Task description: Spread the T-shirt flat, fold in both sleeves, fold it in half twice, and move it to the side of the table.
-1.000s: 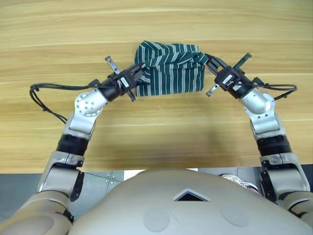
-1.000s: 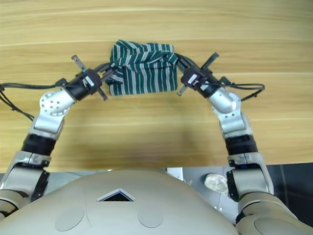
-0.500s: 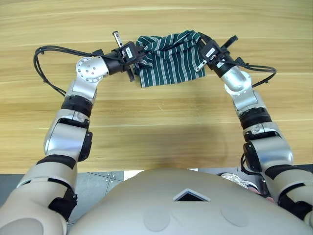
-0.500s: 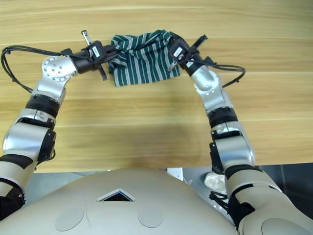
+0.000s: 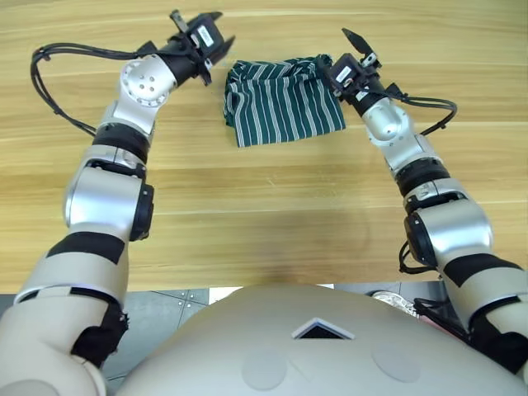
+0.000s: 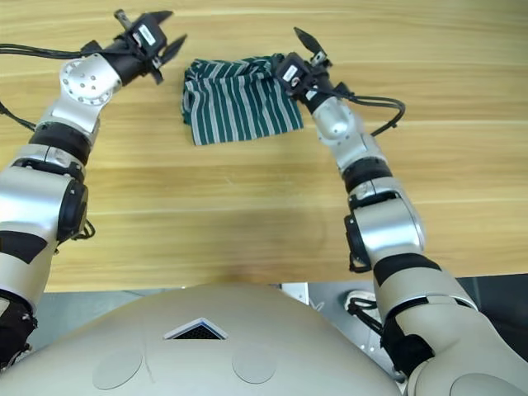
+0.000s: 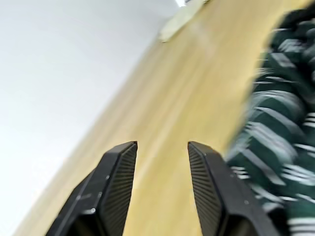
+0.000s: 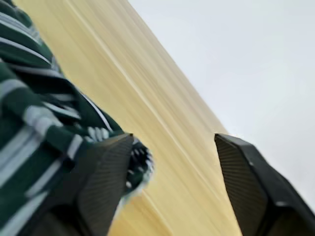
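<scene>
The T-shirt is a green, white-striped folded bundle lying on the far part of the wooden table. My left gripper hangs open just left of the bundle's far left corner, with nothing between its fingers. In the left wrist view the left gripper is spread over bare wood, with the T-shirt off to one side. My right gripper stands open at the bundle's far right corner. In the right wrist view one finger rests against the T-shirt.
Bare wood stretches on all sides of the shirt, with a wide open stretch between it and the table's near edge. Black cables trail from both wrists over the tabletop.
Both grippers have let go of the shirt and opened. The arms stretched farther out, carrying the bundle away from me; it now lies on the table, and the left gripper has drawn off it.
</scene>
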### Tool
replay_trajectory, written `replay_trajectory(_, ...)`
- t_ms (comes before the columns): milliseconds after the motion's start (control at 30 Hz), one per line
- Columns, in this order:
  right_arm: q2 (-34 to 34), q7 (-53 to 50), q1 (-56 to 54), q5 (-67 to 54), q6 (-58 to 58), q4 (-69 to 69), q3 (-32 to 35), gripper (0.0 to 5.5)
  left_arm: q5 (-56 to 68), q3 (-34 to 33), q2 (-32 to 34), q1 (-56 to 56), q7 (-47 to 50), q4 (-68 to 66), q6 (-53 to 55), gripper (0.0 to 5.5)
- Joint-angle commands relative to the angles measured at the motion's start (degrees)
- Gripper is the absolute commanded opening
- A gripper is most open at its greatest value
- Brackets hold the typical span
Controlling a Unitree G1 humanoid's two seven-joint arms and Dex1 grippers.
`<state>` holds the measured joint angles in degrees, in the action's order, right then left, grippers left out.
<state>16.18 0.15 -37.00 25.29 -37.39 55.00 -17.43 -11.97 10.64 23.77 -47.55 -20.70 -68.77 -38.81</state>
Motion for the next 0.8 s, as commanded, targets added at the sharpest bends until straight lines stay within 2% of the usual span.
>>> replay_trajectory(33,1.48,6.41,4.36,1.45,-4.74,-10.47,-4.37,3.16,2.61,-4.27,1.84,3.96,4.09,2.79,-4.48,1.90)
replay_trajectory(133,2.91,11.22,6.31,2.25,-5.79,-12.60,-7.10,3.16,3.32,-6.09,1.58,8.74,6.96,5.30,-6.85,1.90)
replay_trajectory(267,2.30,12.48,1.52,3.39,-3.58,-3.82,-8.04,3.16,7.05,-8.26,-1.68,18.02,7.15,11.75,-9.18,1.90)
replay_trajectory(433,-0.48,8.45,-10.51,3.60,2.20,11.69,-6.19,3.16,9.07,-9.23,-4.42,28.59,7.29,18.49,-9.64,1.90)
replay_trajectory(567,-2.28,5.67,-16.36,1.67,8.55,18.94,-3.18,3.16,12.29,-11.43,-5.81,32.58,6.19,19.08,-8.37,1.90)
replay_trajectory(667,-2.61,3.91,-18.12,-0.60,14.61,21.78,0.39,3.16,13.59,-11.88,-7.23,33.80,5.48,19.30,-7.99,1.90)
replay_trajectory(800,-1.47,-0.23,-17.16,-0.27,20.98,23.16,1.83,3.16,12.81,-11.61,-8.26,34.31,5.55,18.91,-8.04,1.90)
